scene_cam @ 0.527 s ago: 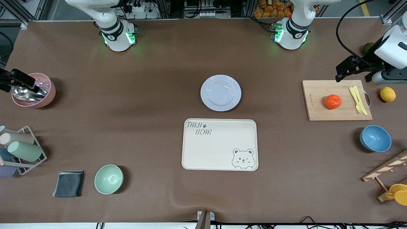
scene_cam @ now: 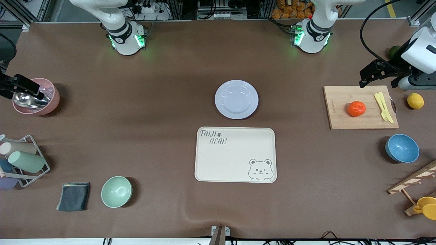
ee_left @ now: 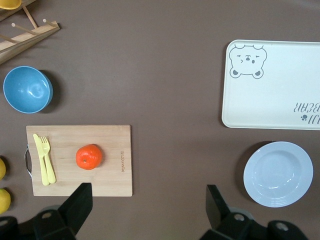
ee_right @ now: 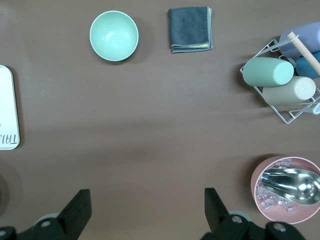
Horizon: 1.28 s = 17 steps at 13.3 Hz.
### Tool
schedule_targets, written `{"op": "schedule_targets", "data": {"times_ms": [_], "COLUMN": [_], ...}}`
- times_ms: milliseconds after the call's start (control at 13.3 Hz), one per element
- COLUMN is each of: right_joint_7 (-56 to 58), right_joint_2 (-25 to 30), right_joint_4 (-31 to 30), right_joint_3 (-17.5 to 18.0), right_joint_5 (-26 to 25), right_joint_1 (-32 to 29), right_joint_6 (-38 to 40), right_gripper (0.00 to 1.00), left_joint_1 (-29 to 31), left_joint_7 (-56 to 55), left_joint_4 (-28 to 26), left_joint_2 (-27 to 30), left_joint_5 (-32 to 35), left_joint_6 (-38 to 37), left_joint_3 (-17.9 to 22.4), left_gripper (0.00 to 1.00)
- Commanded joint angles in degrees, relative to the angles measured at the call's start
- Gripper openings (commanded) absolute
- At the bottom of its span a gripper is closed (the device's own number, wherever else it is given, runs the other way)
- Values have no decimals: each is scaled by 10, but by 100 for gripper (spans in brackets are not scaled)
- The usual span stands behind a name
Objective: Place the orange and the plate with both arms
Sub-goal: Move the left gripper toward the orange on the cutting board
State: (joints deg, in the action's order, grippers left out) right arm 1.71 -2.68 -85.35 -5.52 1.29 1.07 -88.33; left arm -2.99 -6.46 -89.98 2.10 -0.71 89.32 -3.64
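The orange [scene_cam: 356,108] sits on a wooden cutting board [scene_cam: 340,115] toward the left arm's end of the table; it also shows in the left wrist view [ee_left: 89,156]. The white plate [scene_cam: 236,99] lies mid-table, just farther from the front camera than the cream bear tray [scene_cam: 235,154]; it also shows in the left wrist view [ee_left: 278,174]. My left gripper [scene_cam: 378,81] hangs open and empty, high over the board's edge nearest the robot bases [ee_left: 149,200]. My right gripper [scene_cam: 17,90] hangs open and empty over bare table beside a pink bowl [ee_right: 145,205].
A yellow fork and knife [scene_cam: 383,106] lie on the board. A yellow fruit [scene_cam: 415,100] and a blue bowl [scene_cam: 402,148] are nearby. The pink bowl [scene_cam: 51,102] holds a metal scoop. A cup rack [scene_cam: 24,160], grey cloth [scene_cam: 74,196] and mint bowl [scene_cam: 116,191] sit at the right arm's end.
The right gripper has shifted very slightly beside the pink bowl. Nothing else has moved.
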Motion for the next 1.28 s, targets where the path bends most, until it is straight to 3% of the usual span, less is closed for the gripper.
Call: {"op": "schedule_targets", "data": {"times_ms": [0,603,904,1205], "right_joint_7": [-2,-11,-9,-11], "right_joint_2": [-7,-22,-37,-59], "right_joint_4": [-3,-7,-9,-13], "right_joint_3": [2,2,2,2], "right_joint_5": [-5,0,26,89], "right_joint_1": [5,6,5,0], "right_joint_6": [-1,5,18,47], "right_gripper": [100,100,100,100], "left_joint_1": [4,4,31,81], "left_joint_7": [7,7,5,7], "left_joint_4": [2,3,-3,-2], "left_joint_2": [3,0,-5,-33], "left_joint_5": [-6,-6,-7,-15], "left_joint_6": [-2,-6,-7,-7], "left_joint_3": [-2,0,2,1], "left_gripper": [100,100,100,100]}}
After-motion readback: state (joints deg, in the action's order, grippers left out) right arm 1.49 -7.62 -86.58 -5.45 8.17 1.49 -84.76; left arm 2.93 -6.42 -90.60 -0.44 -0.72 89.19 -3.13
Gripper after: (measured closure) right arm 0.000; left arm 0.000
